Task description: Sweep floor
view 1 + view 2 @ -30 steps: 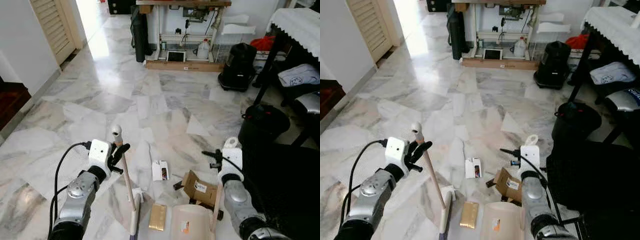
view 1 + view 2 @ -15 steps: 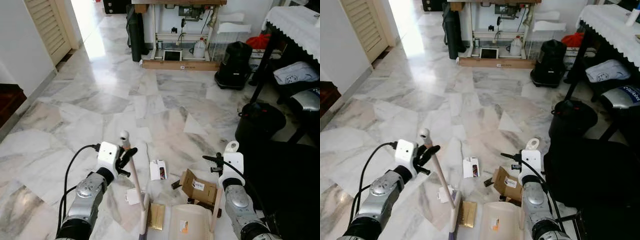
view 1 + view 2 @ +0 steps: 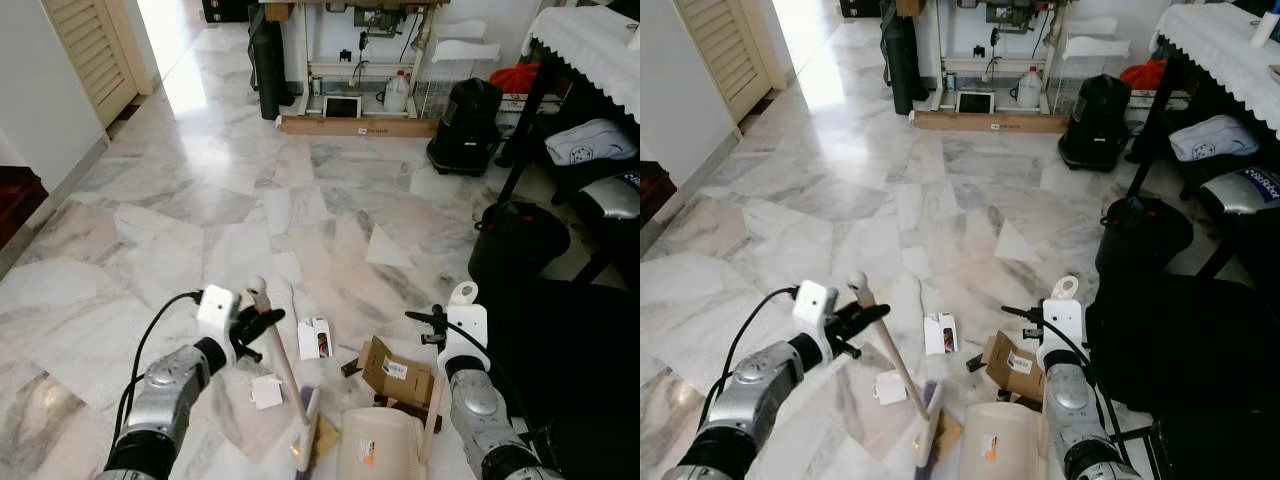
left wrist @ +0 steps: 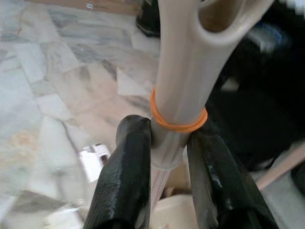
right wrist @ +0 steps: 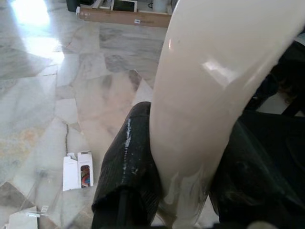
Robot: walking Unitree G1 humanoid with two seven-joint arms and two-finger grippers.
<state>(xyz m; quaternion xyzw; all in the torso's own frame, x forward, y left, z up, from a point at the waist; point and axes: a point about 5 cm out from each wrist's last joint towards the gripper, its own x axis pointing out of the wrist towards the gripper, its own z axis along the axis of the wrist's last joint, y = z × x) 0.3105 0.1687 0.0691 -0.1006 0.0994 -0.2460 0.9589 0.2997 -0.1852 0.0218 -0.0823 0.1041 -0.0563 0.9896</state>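
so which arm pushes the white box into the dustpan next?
Left. The left gripper holds the broom, its head at the gold packet. The right gripper is busy steadying the dustpan.

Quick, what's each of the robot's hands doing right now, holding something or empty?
Left gripper: closed on the broom handle.
Right gripper: closed on the dustpan handle.

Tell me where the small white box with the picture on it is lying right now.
In the left eye view the small white box lies on the marble floor ahead, right of the broom handle and left of the open cardboard box.
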